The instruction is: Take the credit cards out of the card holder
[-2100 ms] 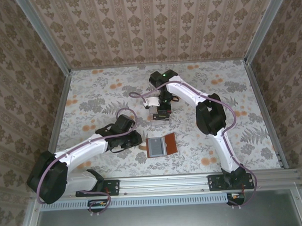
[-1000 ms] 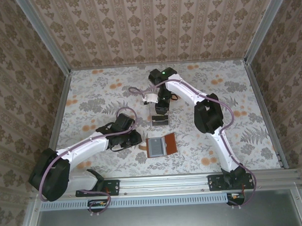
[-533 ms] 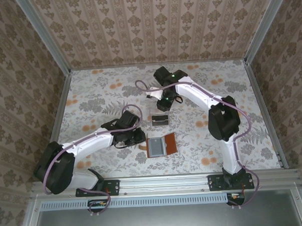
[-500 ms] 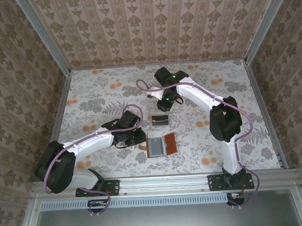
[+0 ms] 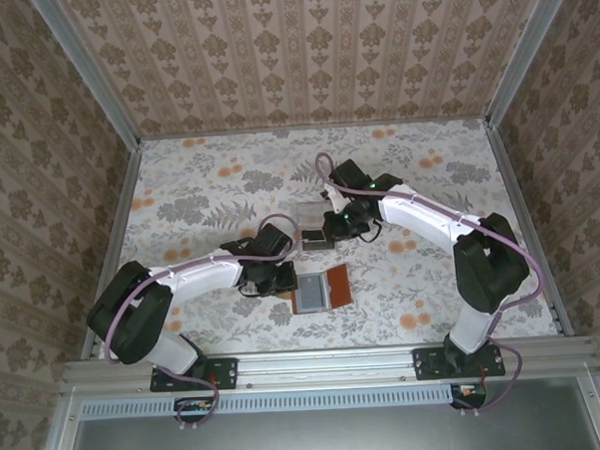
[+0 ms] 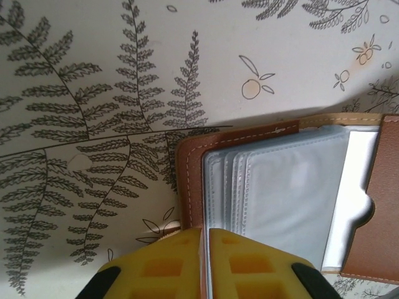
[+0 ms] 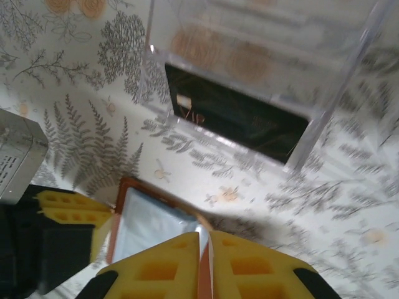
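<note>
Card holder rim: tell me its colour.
The card holder rim is reddish-brown, best in left wrist view.

White arms (image 5: 188, 278), black joints (image 5: 491, 261), purple cables (image 5: 278, 220)

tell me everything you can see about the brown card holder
The card holder lies open and flat on the floral table, near the front middle. It looks like reddish-brown leather with pale stitching along the rim. One half carries a fanned stack of frosted plastic sleeves; the other is a brown flap with a rounded notch. The left gripper, fingers together, sits at its edge; whether it pinches the leather cannot be told.
</note>
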You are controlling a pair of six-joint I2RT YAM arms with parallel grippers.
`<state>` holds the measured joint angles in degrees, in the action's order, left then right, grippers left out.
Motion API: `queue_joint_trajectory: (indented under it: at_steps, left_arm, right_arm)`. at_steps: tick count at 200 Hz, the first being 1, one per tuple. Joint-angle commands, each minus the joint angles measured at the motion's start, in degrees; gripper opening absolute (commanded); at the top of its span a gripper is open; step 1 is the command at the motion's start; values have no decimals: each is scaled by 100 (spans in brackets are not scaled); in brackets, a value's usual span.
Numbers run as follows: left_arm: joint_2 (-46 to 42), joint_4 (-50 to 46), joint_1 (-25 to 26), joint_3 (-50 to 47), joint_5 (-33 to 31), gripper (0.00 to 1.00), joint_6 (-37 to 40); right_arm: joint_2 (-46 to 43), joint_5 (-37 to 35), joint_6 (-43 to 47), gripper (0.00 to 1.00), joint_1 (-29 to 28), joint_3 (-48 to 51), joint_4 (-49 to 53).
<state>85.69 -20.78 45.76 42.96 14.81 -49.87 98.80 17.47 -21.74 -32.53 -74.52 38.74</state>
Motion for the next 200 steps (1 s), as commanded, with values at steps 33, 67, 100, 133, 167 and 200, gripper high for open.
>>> queue_joint_trajectory:
  at_steps: [33,67,100,133,167,200]
  left_arm:
    - [53,-83,-42,-75,-18,9,187]
    - [83,75,-73,-206,64,9,199]
    - [90,257,-81,-370,127,8,144]
    - [79,370,-79,-536,169,8,137]
    - [38,466,-79,-651,207,8,109]
    - [5,448,-88,-675,224,8,117]
  right_arm:
    - [-578,922,-2004,16,-420,1046,-1317]
    - [-546,875,-2336,20,-746,1242,-1452]
    - [-376,837,-2531,21,-1004,1403,-1628]
    - [-80,801,-2709,21,-1200,1467,-1858]
    - [215,890,-2751,21,-1329,1456,-2051]
    - [429,786,-2789,21,-1421,1460,-2063]
